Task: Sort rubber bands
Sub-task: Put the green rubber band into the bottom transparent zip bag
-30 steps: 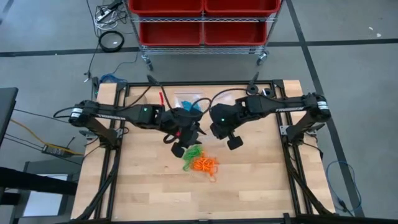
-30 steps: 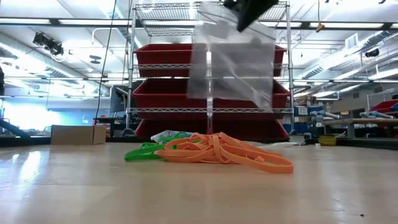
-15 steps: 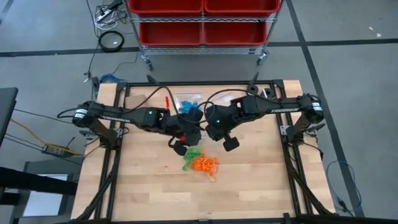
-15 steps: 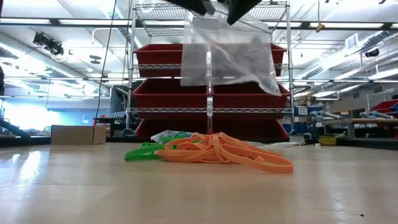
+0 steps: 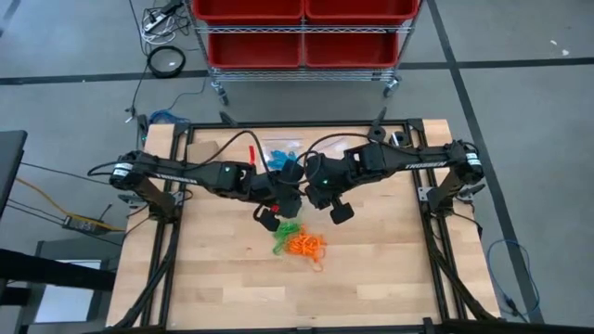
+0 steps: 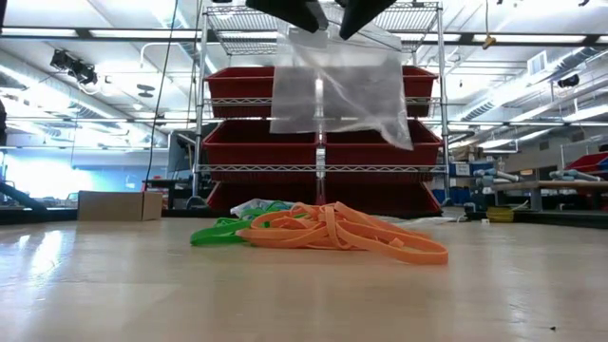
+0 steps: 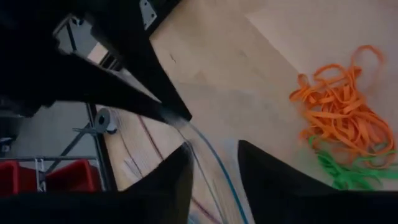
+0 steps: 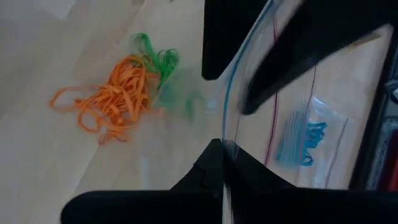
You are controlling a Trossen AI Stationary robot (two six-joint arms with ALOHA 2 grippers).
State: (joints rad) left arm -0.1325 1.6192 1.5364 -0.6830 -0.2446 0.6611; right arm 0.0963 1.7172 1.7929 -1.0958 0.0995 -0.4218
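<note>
A clear zip bag (image 6: 337, 90) hangs in the air over the table's middle. Below it, orange rubber bands (image 5: 306, 245) and green ones (image 5: 282, 235) lie in a loose pile on the wood. Blue bands (image 8: 301, 134) sit inside a second clear bag (image 5: 278, 153) lying flat near the far edge. My right gripper (image 8: 217, 155) is shut on the hanging bag's top edge. My left gripper (image 7: 214, 152) is open right beside it, one finger on each side of that edge (image 7: 208, 158); I cannot tell whether it touches. My right gripper pinches the zip bag's top rim (image 8: 225, 134), with the blue zip line, between its two fingers. It reaches in from the table's right. The bag is lifted clear and hangs slack below the fingers, well above the pile of bands.
A tan cardboard box (image 6: 119, 204) stands at the table's far left. A wire rack with red bins (image 5: 302, 32) is behind the far edge. Bare wood (image 5: 232, 278) stretches toward the near edge, in front of the pile.
My left gripper has come down a little to the hanging bag's top edge, and now straddles it. My right gripper has shifted a little toward the left. The bag has swung leftward and hangs flatter and wider than before.
</note>
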